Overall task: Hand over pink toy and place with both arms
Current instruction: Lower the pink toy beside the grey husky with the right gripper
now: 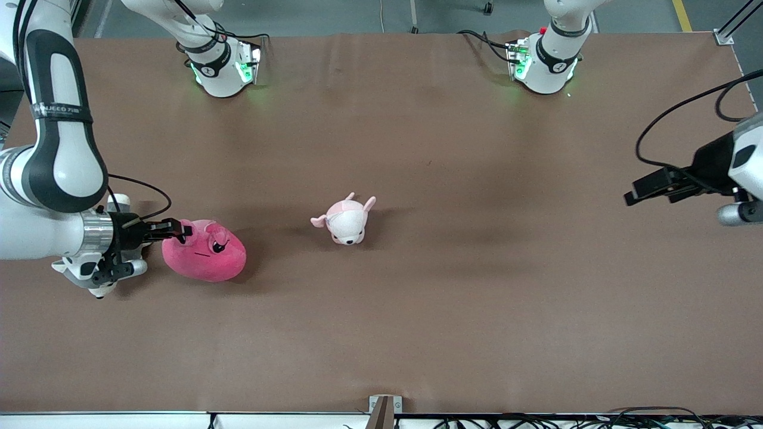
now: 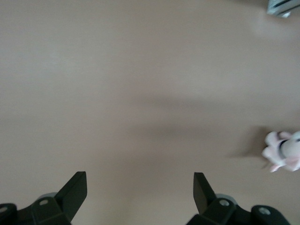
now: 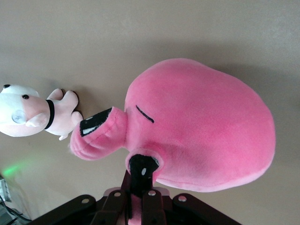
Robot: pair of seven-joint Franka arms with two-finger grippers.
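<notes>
The hot-pink blob toy [image 1: 205,253] with a dark angry face hangs in the air over the brown table toward the right arm's end. My right gripper [image 1: 179,229] is shut on a small nub at the toy's edge. In the right wrist view the toy [image 3: 201,126] fills the middle, and the gripper [image 3: 140,187] pinches pink fabric between closed fingers. My left gripper [image 1: 635,193] moves quickly through the air over the left arm's end of the table, open and empty. In the left wrist view its fingers [image 2: 140,183] stand wide apart over bare table.
A small pale pink-and-white plush animal [image 1: 347,220] sits near the table's middle, between the two grippers. It also shows in the left wrist view [image 2: 283,151] and the right wrist view [image 3: 28,112]. The arm bases [image 1: 226,65] stand along the table's back edge.
</notes>
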